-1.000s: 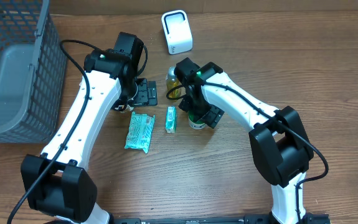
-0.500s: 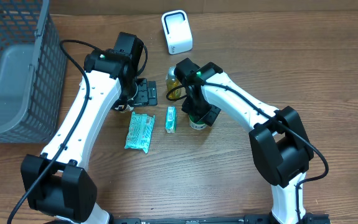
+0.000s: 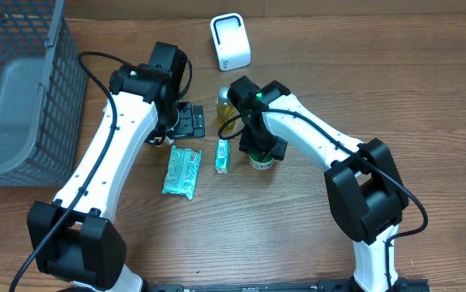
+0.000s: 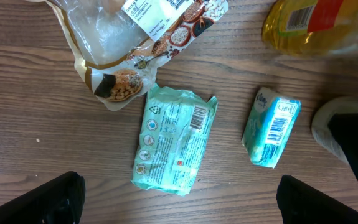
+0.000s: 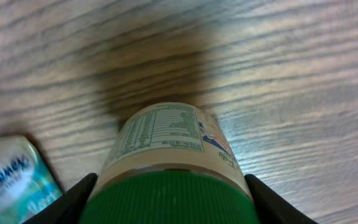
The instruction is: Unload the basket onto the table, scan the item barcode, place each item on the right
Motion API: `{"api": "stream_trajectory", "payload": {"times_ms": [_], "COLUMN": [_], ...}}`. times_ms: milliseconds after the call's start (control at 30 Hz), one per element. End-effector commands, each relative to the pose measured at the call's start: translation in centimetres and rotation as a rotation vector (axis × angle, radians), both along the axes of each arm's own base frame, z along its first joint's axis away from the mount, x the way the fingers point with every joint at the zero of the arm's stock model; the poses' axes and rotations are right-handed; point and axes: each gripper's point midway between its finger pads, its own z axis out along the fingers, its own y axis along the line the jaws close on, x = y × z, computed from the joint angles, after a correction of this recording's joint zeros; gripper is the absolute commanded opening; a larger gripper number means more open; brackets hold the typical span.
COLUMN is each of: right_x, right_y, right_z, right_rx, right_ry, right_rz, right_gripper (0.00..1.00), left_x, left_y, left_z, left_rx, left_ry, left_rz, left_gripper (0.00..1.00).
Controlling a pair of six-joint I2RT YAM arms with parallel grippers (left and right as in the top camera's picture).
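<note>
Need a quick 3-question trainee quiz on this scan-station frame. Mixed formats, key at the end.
1. True or false: the left gripper is shut.
2. In the overhead view, the white box-shaped barcode scanner stands: A) top centre B) bottom left C) bottom right.
3. What does the right gripper clamp?
Key: 1 false, it is wide open; 2 A; 3 the green-lidded, white-labelled jar.

You are looking at a left arm [image 3: 107, 154] and a right arm [image 3: 314, 138], both wearing white link shells with black joint housings. Black cables [image 3: 87, 58] are looping alongside each. A green light [image 3: 133, 71] is glowing on each arm's joint nearest the white box [image 3: 230, 40].
</note>
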Motion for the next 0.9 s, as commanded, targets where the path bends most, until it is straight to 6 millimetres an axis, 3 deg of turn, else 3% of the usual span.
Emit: {"api": "stream_trajectory", "payload": {"times_ms": [0,167,267,567,633,667,867], "right_x": [-0.3,-0.3,-0.5,-0.6,-0.7,-0.7,-1.7], "right_y": [-0.3,-0.4,-0.5,-0.5,-0.6,-0.6,0.2], "right_z": [0.0,0.0,0.0,0.0,0.0,0.0,0.0], "right_rx": [-0.018,-0.019,-0.022,-0.022,-0.024,-0.024,0.035], "right_ry": [0.023,0.036,0.046,0.049,0.053,0.054,0.093], "right_rz": [0.225,0.348,0.349,0.349,0.348,0.344,0.266], "right_gripper": [0.56,0.56,0.68,0.76,0.86,0.99,1.00], "left_x": [0.1,0.1,0.1,0.1,0.1,0.1,0.1], "left_y": [0.1,0.1,0.1,0.1,0.1,0.1,0.1], "left_z": [0.2,0.2,0.2,0.2,0.2,0.2,0.2], "left_rx": [-0.007,-0.007,-0.007,-0.007,-0.007,-0.007,-0.007], "left_ry": [-0.005,-0.005,-0.005,-0.005,-0.005,-0.005,-0.005], "left_rz": [0.011,0.010,0.010,0.010,0.011,0.011,0.010], "left_gripper": [0.99,1.00,1.00,1.00,1.00,1.00,1.00]}}
